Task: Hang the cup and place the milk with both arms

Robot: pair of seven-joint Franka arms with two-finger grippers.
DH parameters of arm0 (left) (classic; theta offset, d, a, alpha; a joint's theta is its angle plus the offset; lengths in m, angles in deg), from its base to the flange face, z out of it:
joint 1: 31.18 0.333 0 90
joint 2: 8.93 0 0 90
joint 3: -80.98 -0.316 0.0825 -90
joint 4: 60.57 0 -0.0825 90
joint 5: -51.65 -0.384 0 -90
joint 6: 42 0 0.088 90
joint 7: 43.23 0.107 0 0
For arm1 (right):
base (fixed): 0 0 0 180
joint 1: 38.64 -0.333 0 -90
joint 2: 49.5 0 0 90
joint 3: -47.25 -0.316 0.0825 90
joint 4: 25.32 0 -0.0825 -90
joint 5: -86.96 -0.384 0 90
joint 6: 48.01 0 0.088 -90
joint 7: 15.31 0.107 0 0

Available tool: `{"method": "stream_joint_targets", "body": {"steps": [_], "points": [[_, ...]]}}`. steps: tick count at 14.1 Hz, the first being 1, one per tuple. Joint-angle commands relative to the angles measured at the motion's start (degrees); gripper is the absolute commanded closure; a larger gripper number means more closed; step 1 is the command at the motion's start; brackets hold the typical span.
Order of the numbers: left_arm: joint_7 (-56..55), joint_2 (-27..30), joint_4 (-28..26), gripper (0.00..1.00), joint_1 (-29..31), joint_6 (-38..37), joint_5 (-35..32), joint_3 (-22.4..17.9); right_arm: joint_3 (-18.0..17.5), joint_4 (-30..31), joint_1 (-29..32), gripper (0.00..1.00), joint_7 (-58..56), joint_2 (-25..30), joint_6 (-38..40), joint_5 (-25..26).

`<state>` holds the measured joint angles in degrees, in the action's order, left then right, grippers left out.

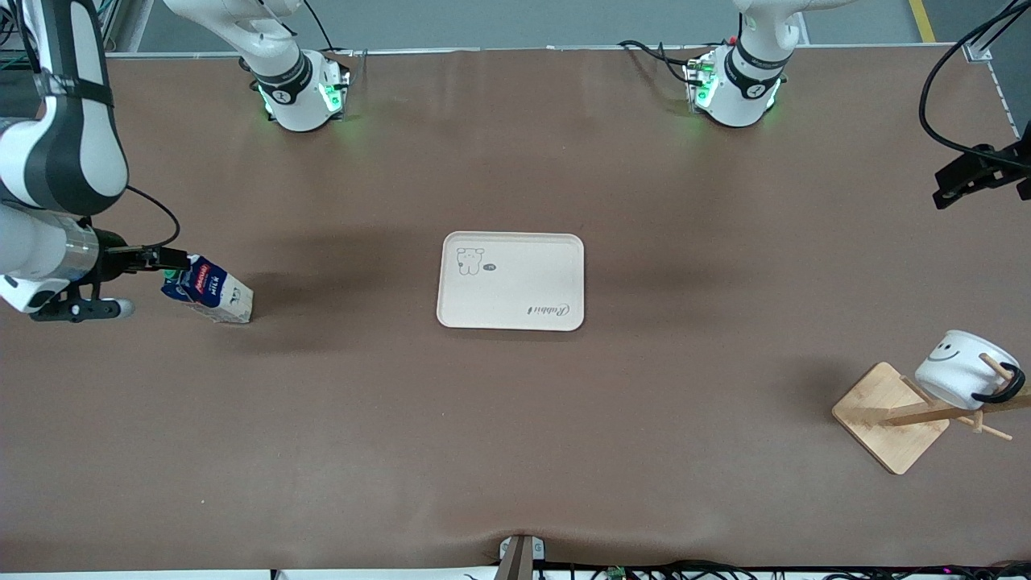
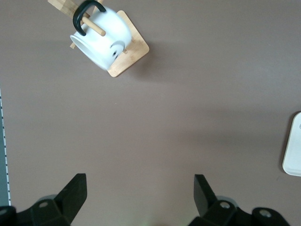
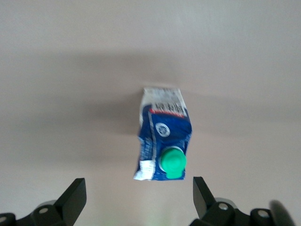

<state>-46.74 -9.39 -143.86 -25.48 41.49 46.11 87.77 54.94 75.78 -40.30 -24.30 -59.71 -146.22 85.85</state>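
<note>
The small dark blue milk carton [image 1: 208, 289] lay toward the right arm's end of the table, well apart from the pale rectangular tray [image 1: 511, 281] at mid-table; the small white mug [image 1: 963, 367] hung on the wooden peg rack [image 1: 910, 416] toward the left arm's end.

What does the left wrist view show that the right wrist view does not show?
Only the left wrist view shows the cup hanging by its black handle on a peg of the wooden rack, plus an edge of the white tray. Only the right wrist view shows the milk, with its green cap. Both show the brown table and an open end effector with nothing between its fingers.
</note>
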Motion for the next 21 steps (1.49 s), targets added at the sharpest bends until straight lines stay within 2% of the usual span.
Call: {"method": "stream_joint_targets", "body": {"steps": [1,3,8,10,14,17,19,21], "points": [[0.2,2.9,-3.1,0.0,-1.0,-0.1,0.9,-0.8,0.0,-6.8,0.2,0.0,-0.1,-0.9,1.7,-4.7],[0.2,3.0,-2.9,0.0,-1.0,-0.1,1.1,-0.6,0.1,-12.2,0.0,0.0,-0.2,-1.6,2.0,-6.9],[0.2,3.1,-3.4,0.0,-1.0,-1.2,1.8,0.1,0.1,-20.6,-0.3,0.0,0.1,-3.5,2.2,-5.4],[0.1,3.6,-4.1,0.0,-1.0,-1.2,2.5,0.9,0.1,-20.5,-0.5,0.0,0.1,-2.8,2.6,-5.5],[0.0,4.3,-5.7,0.0,-1.0,-0.7,3.5,1.6,0.1,-20.3,-0.6,0.0,0.0,0.1,11.8,-5.8],[0.0,4.3,-5.7,0.0,-0.9,0.1,3.6,3.7,0.2,-23.7,-0.1,0.0,-0.1,-0.2,12.0,-5.8],[0.2,4.8,-6.2,0.0,-0.5,0.0,3.6,3.8,0.1,-21.9,-0.5,0.0,-0.1,2.0,12.6,-5.8],[0.3,5.2,-7.0,0.0,-0.4,0.1,3.6,3.7,0.1,-16.0,-2.1,0.0,0.1,6.4,11.9,-2.8]]}}
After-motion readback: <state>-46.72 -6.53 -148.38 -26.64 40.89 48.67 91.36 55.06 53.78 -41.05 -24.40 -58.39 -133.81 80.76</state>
